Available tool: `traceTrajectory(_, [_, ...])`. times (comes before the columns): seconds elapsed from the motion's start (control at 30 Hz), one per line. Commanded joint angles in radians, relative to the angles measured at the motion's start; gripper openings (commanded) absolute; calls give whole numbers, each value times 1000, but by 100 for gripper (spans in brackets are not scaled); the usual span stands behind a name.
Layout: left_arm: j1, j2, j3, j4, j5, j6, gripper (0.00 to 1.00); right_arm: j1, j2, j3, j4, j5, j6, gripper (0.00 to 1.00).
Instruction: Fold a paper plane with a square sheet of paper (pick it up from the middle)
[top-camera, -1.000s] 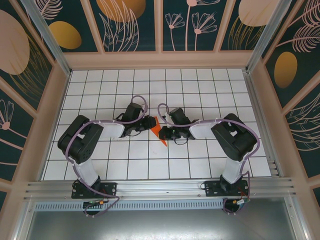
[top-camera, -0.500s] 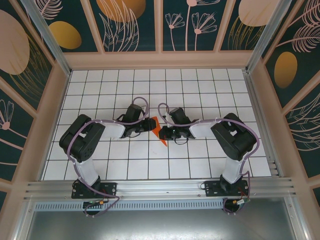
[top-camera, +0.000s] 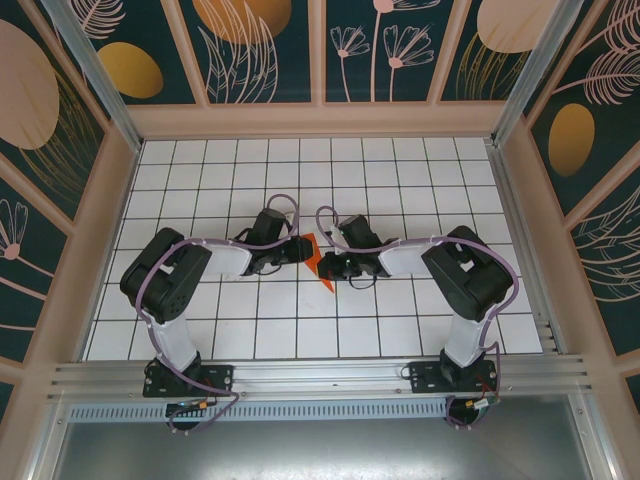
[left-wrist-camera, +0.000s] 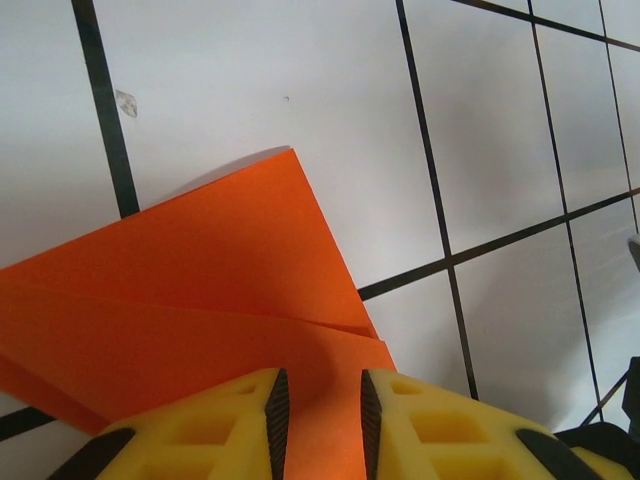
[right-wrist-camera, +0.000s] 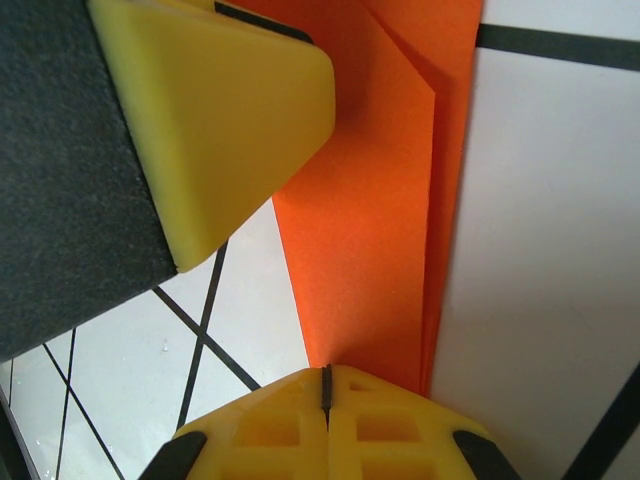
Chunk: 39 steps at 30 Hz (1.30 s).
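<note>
Part-folded orange sheet (top-camera: 316, 255) between the arms, mostly covered from above.
Left gripper (left-wrist-camera: 318, 388) jaws narrowly apart over it; right gripper (right-wrist-camera: 326, 378) closed at its edge, any pinch hidden.

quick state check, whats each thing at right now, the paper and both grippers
orange paper: partly folded, layers overlapping, lying on the tiled table, not yet a plane
left gripper: open by a narrow gap, tips over the paper
right gripper: shut, tips at the paper's narrow end
</note>
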Motion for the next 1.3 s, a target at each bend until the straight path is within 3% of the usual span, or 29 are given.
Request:
traceTrajectory(0.0, [68,45,15,-48,-119,54,29,0,63,-36,-93,50,-34,0])
traceTrajectory(0.4, [197,86,66,-92,-144,71,27,1,78,-63,-73,52,-21,0])
traceTrajectory(0.67, [205,-45,76,-45,-75,-21,25,0,73,-52,-51,36,6,0])
traceTrajectory(0.93, [111,-228,-86,81,0,-88,8,2,78,-56,-25,29,31,0])
traceTrajectory(1.07, [56,-188,-92,74,32,-100,0,3,79,-53,-31,30,31,0])
traceTrajectory(1.27, [19,-83,-82,89,101,-82,0,3,79,-52,-37,32,34,0])
